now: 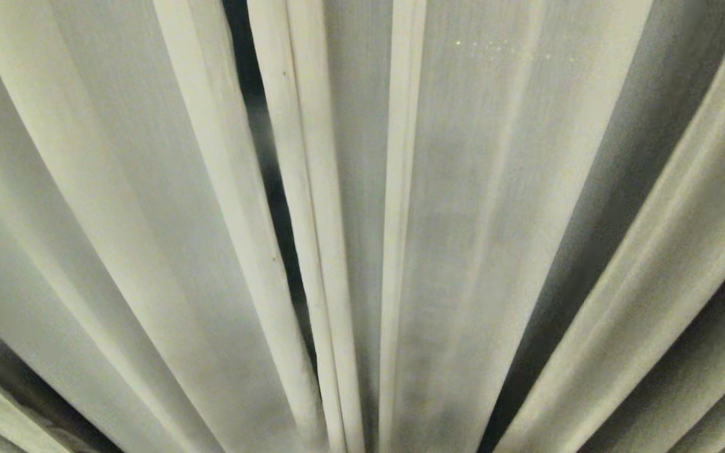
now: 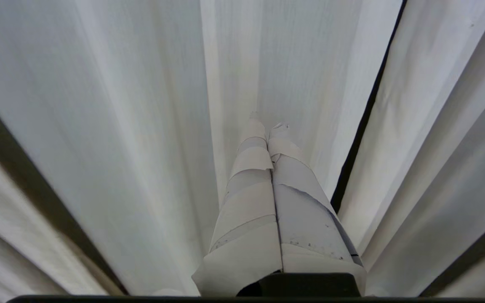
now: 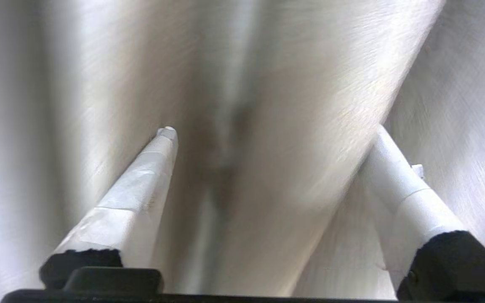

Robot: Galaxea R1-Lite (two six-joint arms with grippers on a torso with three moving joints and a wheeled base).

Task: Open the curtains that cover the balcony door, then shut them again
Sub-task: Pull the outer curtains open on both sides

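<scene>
The curtains (image 1: pixel 494 220) fill the whole head view as cream pleats, drawn across. The balcony door is hidden behind them. Neither gripper shows in the head view. In the right wrist view my right gripper (image 3: pixel 273 132) is open, its white taped fingers (image 3: pixel 141 181) spread wide on either side of a curtain fold (image 3: pixel 289 105) that bulges between them without being pinched. In the left wrist view my left gripper (image 2: pixel 267 124) is shut with nothing in it, its taped fingers pressed together and pointing at the curtains (image 2: pixel 120 126), just short of the fabric.
A narrow dark slit (image 1: pixel 260 126) runs between two pleats left of centre in the head view. Another dark gap (image 2: pixel 364 118) shows between panels beside the left gripper. Fabric hangs close on every side.
</scene>
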